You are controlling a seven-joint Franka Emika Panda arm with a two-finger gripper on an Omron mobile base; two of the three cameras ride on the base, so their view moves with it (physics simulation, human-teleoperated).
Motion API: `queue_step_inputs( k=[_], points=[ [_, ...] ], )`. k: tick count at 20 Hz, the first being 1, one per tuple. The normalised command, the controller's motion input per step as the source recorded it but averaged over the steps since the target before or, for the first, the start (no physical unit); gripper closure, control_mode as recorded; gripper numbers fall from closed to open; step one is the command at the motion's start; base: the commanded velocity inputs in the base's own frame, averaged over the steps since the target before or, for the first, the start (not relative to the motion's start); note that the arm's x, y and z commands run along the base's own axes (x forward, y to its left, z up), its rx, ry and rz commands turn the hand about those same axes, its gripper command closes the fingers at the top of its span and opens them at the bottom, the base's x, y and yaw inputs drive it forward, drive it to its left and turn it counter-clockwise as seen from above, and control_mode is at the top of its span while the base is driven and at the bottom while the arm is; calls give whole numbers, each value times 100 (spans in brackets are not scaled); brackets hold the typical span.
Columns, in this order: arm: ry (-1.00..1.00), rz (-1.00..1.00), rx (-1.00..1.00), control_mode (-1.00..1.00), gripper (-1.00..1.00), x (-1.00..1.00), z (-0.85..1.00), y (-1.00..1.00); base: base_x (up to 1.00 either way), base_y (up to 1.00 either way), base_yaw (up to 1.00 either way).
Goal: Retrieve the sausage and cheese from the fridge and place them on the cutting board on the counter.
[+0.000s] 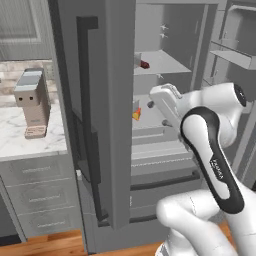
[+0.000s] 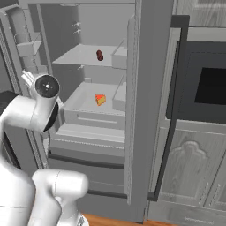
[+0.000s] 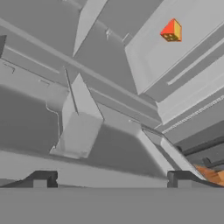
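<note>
Fridge [image 2: 150,88] open, arm in front of it, nothing held.

Sausage [image 2: 99,55] on the upper shelf, cheese [image 2: 100,99] on the shelf below — both well apart from the gripper [image 3: 111,177], whose fingers stand wide apart and empty, only the dark tips [image 3: 41,178] poking up at the bottom of the hand view. In the left base view the open door edge hides most of the cheese [image 1: 136,114] and half the sausage [image 1: 144,64] — just slivers show. The hand view is rolled, cheese [image 3: 172,31] upper right on its shelf. Counter [image 1: 20,135] at left carries a beige machine [image 1: 32,102]; no cutting board can be made out on the visible stretch. Arm body blocks the right part of the lower fridge shelves in the left base view.
</note>
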Motion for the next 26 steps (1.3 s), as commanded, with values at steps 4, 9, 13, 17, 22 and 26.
queue_step_inputs(
  k=[4, 9, 13, 17, 22, 26],
  points=[
    [13, 7, 0, -100, -100, 64, -23, 0, 0, 0, 0],
    [8, 6, 0, -100, -100, 70, -19, 0, 0, 0, 0],
    [0, 7, 0, -100, -100, 76, -36, 0, 0, 0, 0],
    [0, 10, 0, -100, -100, 76, -40, 2, 0, 0, 0],
    [1, 18, 0, -100, -100, 77, -37, 48, 0, 0, 0],
    [0, 18, 0, -100, -100, 48, -22, 42, 0, 0, 0]
  ],
)
